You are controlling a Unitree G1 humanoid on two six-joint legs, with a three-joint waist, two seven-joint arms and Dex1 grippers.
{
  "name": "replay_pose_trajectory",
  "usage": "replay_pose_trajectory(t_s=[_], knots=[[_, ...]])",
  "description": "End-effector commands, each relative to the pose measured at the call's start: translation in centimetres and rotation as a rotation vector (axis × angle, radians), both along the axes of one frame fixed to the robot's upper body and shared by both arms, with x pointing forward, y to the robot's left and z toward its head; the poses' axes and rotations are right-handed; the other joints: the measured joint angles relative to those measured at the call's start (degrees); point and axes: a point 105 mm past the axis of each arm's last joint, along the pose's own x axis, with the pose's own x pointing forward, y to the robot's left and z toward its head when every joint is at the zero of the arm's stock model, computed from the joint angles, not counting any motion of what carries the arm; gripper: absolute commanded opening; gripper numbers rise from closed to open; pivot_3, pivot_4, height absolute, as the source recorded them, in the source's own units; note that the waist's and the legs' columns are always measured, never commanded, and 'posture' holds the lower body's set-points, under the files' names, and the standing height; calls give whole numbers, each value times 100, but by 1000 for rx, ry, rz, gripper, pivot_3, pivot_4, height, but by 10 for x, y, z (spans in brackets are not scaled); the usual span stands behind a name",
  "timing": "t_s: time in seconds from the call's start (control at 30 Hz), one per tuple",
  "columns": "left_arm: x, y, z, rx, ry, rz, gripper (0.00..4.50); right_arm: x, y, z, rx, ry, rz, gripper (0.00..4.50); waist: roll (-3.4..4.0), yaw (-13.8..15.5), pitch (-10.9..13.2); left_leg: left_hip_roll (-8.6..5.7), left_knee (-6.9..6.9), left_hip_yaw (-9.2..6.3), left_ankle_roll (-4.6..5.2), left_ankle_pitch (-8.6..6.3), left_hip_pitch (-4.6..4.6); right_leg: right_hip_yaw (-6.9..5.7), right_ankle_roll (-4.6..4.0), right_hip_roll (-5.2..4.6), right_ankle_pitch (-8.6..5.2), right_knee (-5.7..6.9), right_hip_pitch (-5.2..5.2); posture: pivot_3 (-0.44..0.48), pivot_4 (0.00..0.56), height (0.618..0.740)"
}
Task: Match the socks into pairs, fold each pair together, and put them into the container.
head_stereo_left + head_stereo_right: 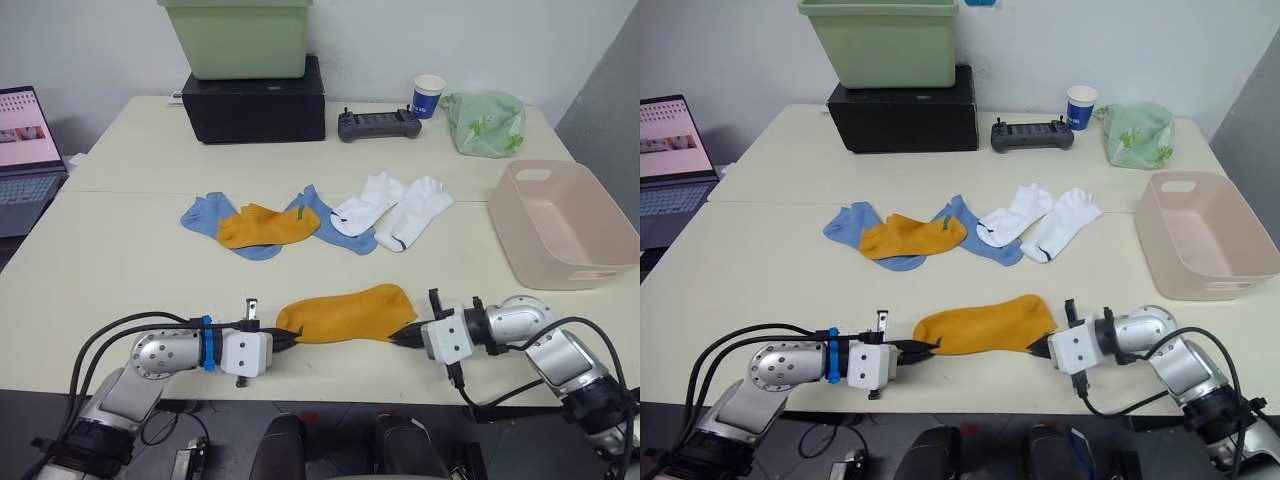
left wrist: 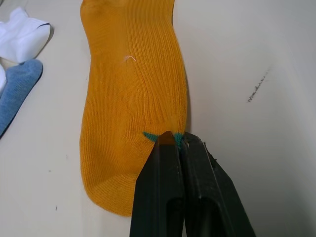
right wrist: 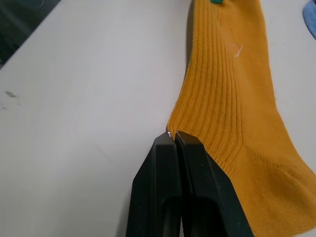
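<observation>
— Cream table (image 1: 120, 250) in front of you: where's the sock you're working?

— Your near mustard sock (image 1: 345, 312) lies flat by the front edge, stretched between both claws. Your left gripper (image 2: 174, 139) is pinched tight on its green-marked toe end; your right gripper (image 3: 173, 137) is clamped on the opposite end.

— And the rest?

— Further back sit the second mustard sock (image 1: 265, 225) over two blue socks (image 1: 210, 215), with two white socks (image 1: 395, 210) beside them. Your pink container (image 1: 560, 225) stands at the right — nothing seen inside.
</observation>
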Motion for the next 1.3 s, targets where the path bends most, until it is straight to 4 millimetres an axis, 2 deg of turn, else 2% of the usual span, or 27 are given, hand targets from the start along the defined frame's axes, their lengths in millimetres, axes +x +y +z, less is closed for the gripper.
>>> replay_pose_trajectory(t_s=[0.03, 0.2, 0.3, 0.43, 0.5, 0.57, 0.63, 0.73, 0.9, 0.97, 1.07, 1.17, 1.3], knots=[[-2, -3, 9, -51, 8, 6, 43, 7, -1, 16, 60, 0, -38, 9, 0, 3, 0, 0, 0, 0, 0, 0, 0, 0, 0, 0, 0, 0, 1, 0, 150, 740], [-7, -11, 34, -152, 38, -2, 43, -13, 5, 42, 177, 178, -20, 9, 1, 4, 1, 2, -1, -7, 0, 0, -2, 2, 0, -1, 0, 0, 0, 0, 150, 740], [-27, -18, 56, -210, 133, -38, 43, -33, 1, 60, 215, 315, -4, 9, 0, 3, 1, 4, 0, -15, 0, 0, -10, 2, 0, -1, 0, -4, 1, 0, 150, 740], [-65, -18, 67, -263, 511, -25, 43, -69, 0, 76, 208, 579, 17, 9, 1, -11, 2, 8, -4, -23, 0, -1, -6, 3, -3, -2, -3, -7, 4, 0, 150, 740], [-74, -18, 69, -275, 675, 9, 43, -75, 0, 81, 224, 709, -14, 9, 2, -11, 5, 7, -16, -23, 0, -1, 23, 8, -3, -3, -4, -8, 23, 0, 150, 740], [-73, -14, 66, -288, 808, 77, 43, -77, 2, 76, 230, 826, -61, 9, 1, -6, 5, 6, -21, -22, 1, -1, 57, -2, 16, -3, -25, -20, 62, 0, 150, 740], [-71, -12, 61, -287, 884, 120, 43, -76, 2, 70, 231, 875, -97, 9, 1, -4, 5, 5, -27, -21, 1, -1, 70, 1, 16, -4, -28, -25, 74, 0, 150, 740], [-55, -10, 55, -346, 947, 183, 43, -60, 0, 51, 218, 865, -163, 9, -1, -3, 6, 1, -35, -16, 1, -2, 68, 1, 16, -2, -28, -39, 71, 0, 150, 740], [-30, -2, 35, -282, 928, 249, 43, -31, -1, 32, 200, 794, -211, 9, 0, -12, 6, -1, -42, -12, 1, -1, 54, -3, 15, 2, -28, -47, 60, 0, 150, 740], [-13, 0, 32, -265, 878, 267, 43, -7, -3, 27, 205, 721, -249, 9, 0, -12, 6, -3, -46, -9, 1, -1, 52, -3, 15, 4, -27, -48, 55, 0, 150, 740], [2, 1, 32, -252, 844, 266, 43, 12, -6, 23, 178, 660, -252, 9, -1, -4, 7, -3, -43, -11, -1, 0, 40, -7, 9, 7, -23, -47, 50, 0, 150, 740], [14, 3, 29, -239, 814, 282, 43, 24, -4, 22, 152, 606, -234, 9, -1, -2, 6, -4, -46, -9, 0, 0, 35, -7, -11, 3, -12, -52, 46, 0, 150, 740], [23, 2, 28, -238, 813, 282, 43, 31, 0, 19, 128, 565, -209, 9, -1, -3, 6, -1, -48, -11, 0, 0, 34, -9, -13, 4, -11, -50, 43, 0, 150, 740]])
